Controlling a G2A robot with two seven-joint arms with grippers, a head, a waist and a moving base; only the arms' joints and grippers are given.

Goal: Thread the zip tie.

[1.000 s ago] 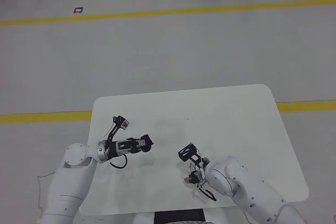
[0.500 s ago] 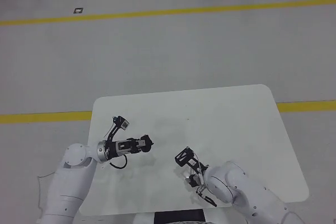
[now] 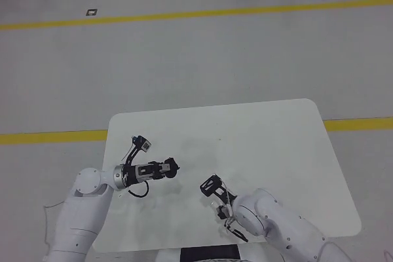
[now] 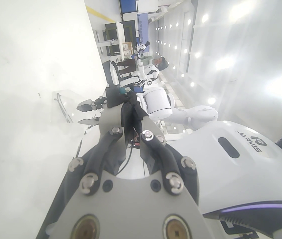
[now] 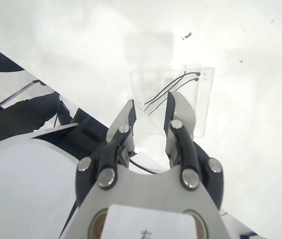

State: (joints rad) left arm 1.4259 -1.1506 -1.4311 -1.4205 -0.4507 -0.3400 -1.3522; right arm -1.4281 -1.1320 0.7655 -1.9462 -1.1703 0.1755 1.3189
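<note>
Grey floor (image 3: 183, 65) with yellow lines (image 3: 183, 14) lies all round; white rounded tabletop (image 3: 268, 131) in the middle; left arm (image 3: 92, 187) at the near left corner, right arm (image 3: 275, 223) along the near edge, right of centre.

Left end effector (image 3: 170, 168) is held over the near left part of the tabletop, aimed right; its fingers are drawn together, with something dark bunched at the tips; cannot tell if it has anything pinched.

Right end effector (image 5: 150, 96) points down at the near middle of the tabletop; fingers spread about half way, nothing between them; tips hang just over the near end of a clear tray (image 5: 203, 110).

Tray sits flat on the tabletop, between the two end effectors, right of the left one.

Zip ties (image 5: 168, 86) lie loose in the tray: thin black straps, at least two, side by side; small square heads at the far end, tails running toward the right fingertips; not threaded, not touched.

Handling, as a guess: very light; strap bends easily but springs back; nylon likely slick; flat on the tray floor, so hard to get a fingertip under; a hard pinch may make it flip or skate away. Best hold looks like the strap just behind the head, where it is thickest; leave the slot clear; the other end effector takes the tail near its tip for threading.
</note>
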